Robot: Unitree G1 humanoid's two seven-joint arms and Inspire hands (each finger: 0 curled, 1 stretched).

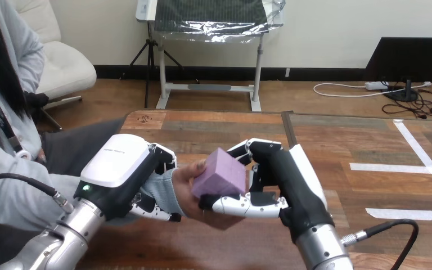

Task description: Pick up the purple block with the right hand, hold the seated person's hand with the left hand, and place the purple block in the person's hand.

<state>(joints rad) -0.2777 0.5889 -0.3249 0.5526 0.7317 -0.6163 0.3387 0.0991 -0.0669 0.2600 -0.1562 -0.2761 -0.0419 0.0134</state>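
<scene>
The purple block [221,172] rests over the person's hand [187,185] near the middle of the wooden table [225,126]. My right hand [278,180] is on the block's right side, its fingers curled over the top and its thumb under the front edge, pinching it. My left hand [125,174] lies over the person's wrist and grey sleeve [160,188], fingers curled round the wrist from above and below. The person's palm beneath the block is mostly hidden.
The person sits at the table's left side, their arm coming in from the left edge. The table's far edge runs just behind the hands. A seam [288,132] divides the tabletop, with white tape strips on the wood to the right.
</scene>
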